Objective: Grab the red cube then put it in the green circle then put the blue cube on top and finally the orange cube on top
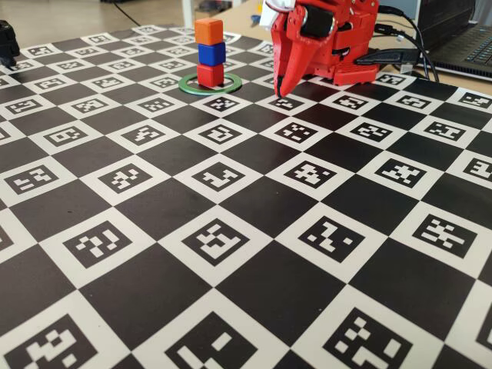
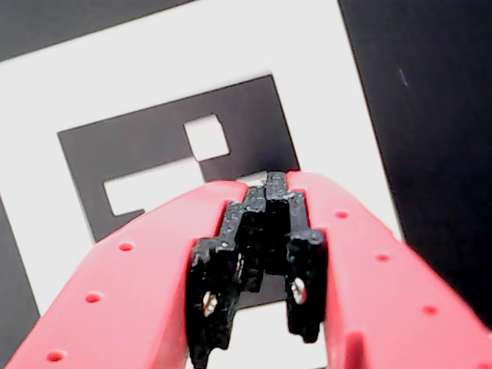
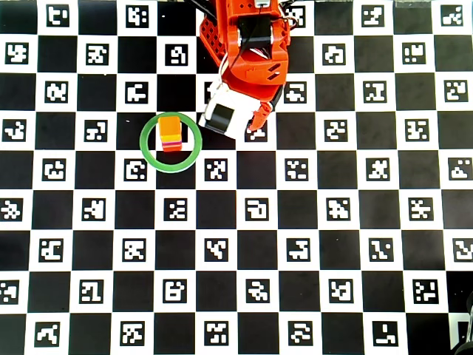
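A three-cube stack stands upright inside the green circle (image 1: 184, 84) at the back of the board: the red cube (image 1: 209, 74) at the bottom, the blue cube (image 1: 211, 53) on it, the orange cube (image 1: 208, 31) on top. From overhead the orange cube (image 3: 171, 127) hides most of the stack within the green circle (image 3: 143, 143). My red gripper (image 1: 280, 92) points down at the board to the right of the stack, apart from it. In the wrist view the gripper (image 2: 275, 181) is shut with nothing in it, above a marker square.
The board is a black-and-white checker mat with printed markers (image 1: 219, 175). The arm's base (image 1: 346, 46) stands at the back, with a laptop (image 1: 461, 38) and cables behind it on the right. A black object (image 1: 6, 42) sits at the far left edge.
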You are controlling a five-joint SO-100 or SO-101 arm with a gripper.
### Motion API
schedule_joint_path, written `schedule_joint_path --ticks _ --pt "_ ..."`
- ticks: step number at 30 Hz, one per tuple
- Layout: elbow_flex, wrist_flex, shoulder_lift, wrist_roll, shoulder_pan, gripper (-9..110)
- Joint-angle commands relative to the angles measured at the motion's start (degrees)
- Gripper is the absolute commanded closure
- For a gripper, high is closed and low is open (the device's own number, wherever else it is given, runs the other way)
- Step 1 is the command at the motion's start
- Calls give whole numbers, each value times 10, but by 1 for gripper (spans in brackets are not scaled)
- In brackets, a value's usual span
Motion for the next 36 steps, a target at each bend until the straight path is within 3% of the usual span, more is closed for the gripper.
schedule_joint_path --ticks 1,13,36 --pt "29 18 40 -61 -9 107" --pt "35 83 98 -157 10 106" --pt "35 92 112 -168 46 106"
